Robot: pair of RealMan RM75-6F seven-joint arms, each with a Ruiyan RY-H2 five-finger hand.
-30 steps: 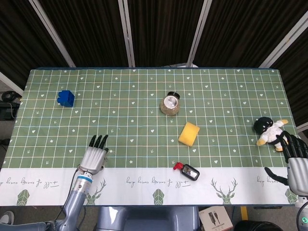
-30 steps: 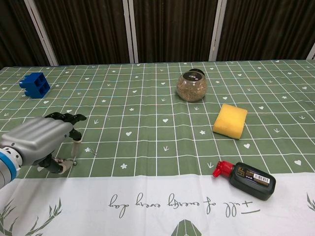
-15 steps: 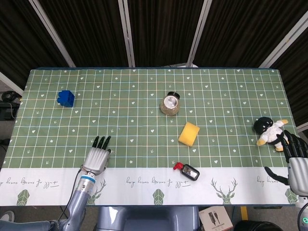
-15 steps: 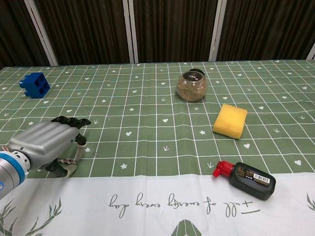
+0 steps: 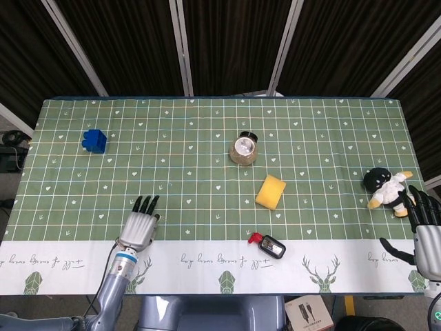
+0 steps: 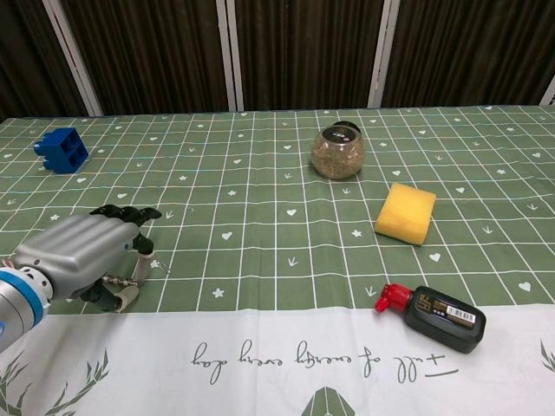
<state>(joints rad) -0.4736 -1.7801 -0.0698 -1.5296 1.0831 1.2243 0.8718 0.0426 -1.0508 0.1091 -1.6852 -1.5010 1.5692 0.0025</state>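
Note:
My left hand (image 5: 140, 227) rests low over the table near its front left edge, palm down, fingers stretched forward and bent at the tips, closing thumb and finger on a small chain. The chest view shows this left hand (image 6: 80, 256) with its fingertips (image 6: 130, 213) close to the cloth. My right hand (image 5: 426, 233) hangs at the table's front right corner, fingers spread and thumb out, empty. A black and white plush toy (image 5: 386, 187) lies just beyond it. A blue block (image 5: 94, 141) (image 6: 62, 149) sits far ahead of the left hand.
A round glass jar (image 5: 244, 149) (image 6: 337, 152) stands mid-table. A yellow sponge (image 5: 271, 191) (image 6: 406, 212) lies in front of it. A black bottle with a red cap (image 5: 269, 245) (image 6: 438, 316) lies on the white border of the green checked tablecloth (image 5: 193, 158). Dark curtains hang behind.
My left hand has slid a little right and back toward the table's front edge. My right hand has stayed beside the plush toy.

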